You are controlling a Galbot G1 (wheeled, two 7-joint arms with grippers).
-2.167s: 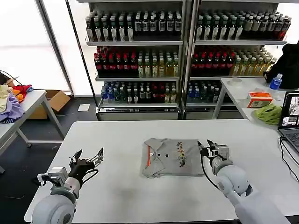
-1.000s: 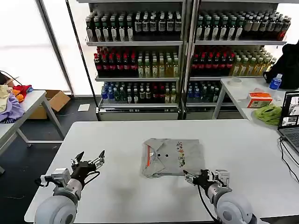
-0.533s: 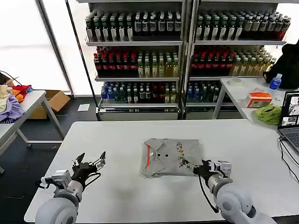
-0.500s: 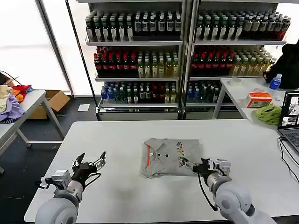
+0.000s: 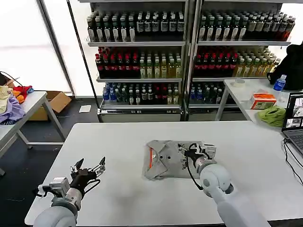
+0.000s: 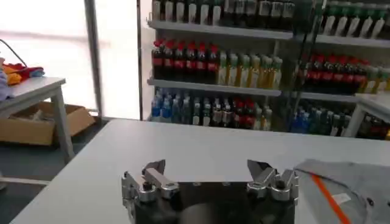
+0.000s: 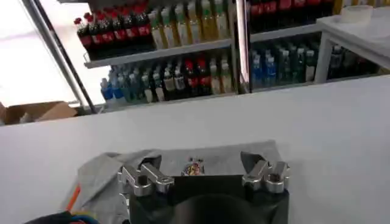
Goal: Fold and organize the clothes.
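Observation:
One of the clothes, a folded light grey shirt (image 5: 165,161) with an orange-lined collar (image 5: 150,159) and dark buttons, lies at the middle of the white table (image 5: 118,142). Its colourful chest print (image 7: 194,166) faces up. My right gripper (image 5: 198,149) hovers open over the shirt's right part, nothing between its fingers; in the right wrist view the right gripper (image 7: 201,163) has the shirt (image 7: 170,164) just beyond it. My left gripper (image 5: 88,168) stands open above the table's front left, apart from the shirt. The left wrist view shows the left gripper (image 6: 207,167) and the shirt (image 6: 353,179) off to one side.
Shelves of bottles (image 5: 142,61) stand behind the table. A side table (image 5: 246,92) at the right holds an orange box (image 5: 262,100), a green cloth (image 5: 273,115) and a laptop (image 5: 294,118). Another table (image 5: 28,101) with piled clothes is at the far left.
My right gripper has moved from the shirt's front right corner away from me, over the shirt's right part. The left gripper has stayed open, almost still.

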